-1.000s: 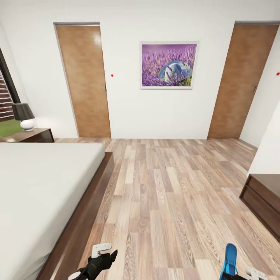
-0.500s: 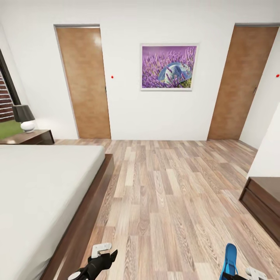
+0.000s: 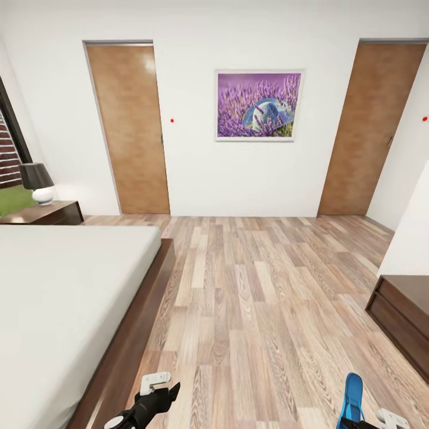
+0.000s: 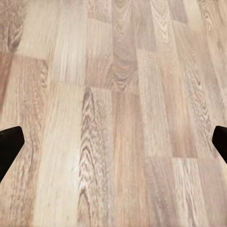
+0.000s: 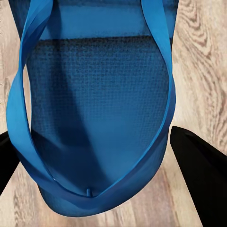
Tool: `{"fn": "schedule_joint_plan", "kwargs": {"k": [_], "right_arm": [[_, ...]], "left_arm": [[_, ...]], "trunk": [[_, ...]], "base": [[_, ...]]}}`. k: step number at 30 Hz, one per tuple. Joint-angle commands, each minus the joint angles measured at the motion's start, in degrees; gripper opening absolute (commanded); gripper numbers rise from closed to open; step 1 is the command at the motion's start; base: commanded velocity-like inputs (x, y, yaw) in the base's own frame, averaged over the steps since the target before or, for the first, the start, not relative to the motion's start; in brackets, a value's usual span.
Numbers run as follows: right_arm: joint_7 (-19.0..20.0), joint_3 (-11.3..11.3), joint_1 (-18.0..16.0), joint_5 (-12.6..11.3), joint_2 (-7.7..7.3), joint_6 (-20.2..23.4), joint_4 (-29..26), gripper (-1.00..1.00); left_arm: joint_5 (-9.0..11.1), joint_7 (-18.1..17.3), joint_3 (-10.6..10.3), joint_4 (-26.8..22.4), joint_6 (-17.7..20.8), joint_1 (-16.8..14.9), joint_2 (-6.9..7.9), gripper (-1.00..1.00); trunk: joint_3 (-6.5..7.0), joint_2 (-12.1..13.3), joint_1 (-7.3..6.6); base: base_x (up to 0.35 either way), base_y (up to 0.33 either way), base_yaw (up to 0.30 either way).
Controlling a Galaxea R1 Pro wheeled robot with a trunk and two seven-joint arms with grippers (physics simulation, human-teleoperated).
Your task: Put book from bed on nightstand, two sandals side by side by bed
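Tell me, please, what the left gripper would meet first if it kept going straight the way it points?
Probably the brown wood-plank floor: the open left gripper looks straight at bare planks, nothing between, though depth is unclear.

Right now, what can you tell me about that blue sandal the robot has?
The sandal is a bright blue flip-flop with a flat, finely textured sole and smooth blue straps that meet at a toe post. The right gripper carries it, one dark jaw on each side, above the wood-plank floor. In the head view it pokes up at the picture's lower right edge, away from the bed.
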Motion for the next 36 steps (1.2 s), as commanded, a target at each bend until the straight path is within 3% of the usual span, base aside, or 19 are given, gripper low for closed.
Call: {"fn": "schedule_joint_plan", "kwargs": {"k": [1,15,21,36], "right_arm": [[0.2,0.5,0.0,-0.6,-0.01,0.1,0.0,-1.0],[0.2,0.5,0.0,-0.6,-0.03,0.1,0.0,-1.0],[0.2,0.5,0.0,-0.7,0.0,0.1,0.0,-1.0],[0.2,0.5,0.0,-0.7,-0.04,0.1,0.0,-1.0]], "left_arm": [[0.6,-0.1,-0.1,0.0,0.2,0.0,0.02,1.0],[0.6,-0.1,-0.1,0.0,0.2,0.0,0.02,1.0],[0.6,-0.2,-0.1,-0.1,0.2,0.0,0.02,1.0],[0.6,-0.2,-0.1,-0.1,0.2,0.0,0.02,1.0]], "trunk": [[0.13,0.4,-0.24],[2.64,6.0,-3.31],[2.64,6.0,-3.31],[5.33,12.0,-6.6]], "base": [[0.0,0.0,0.0],[0.0,0.0,0.0],[0.0,0.0,0.0],[0.0,0.0,0.0]]}}
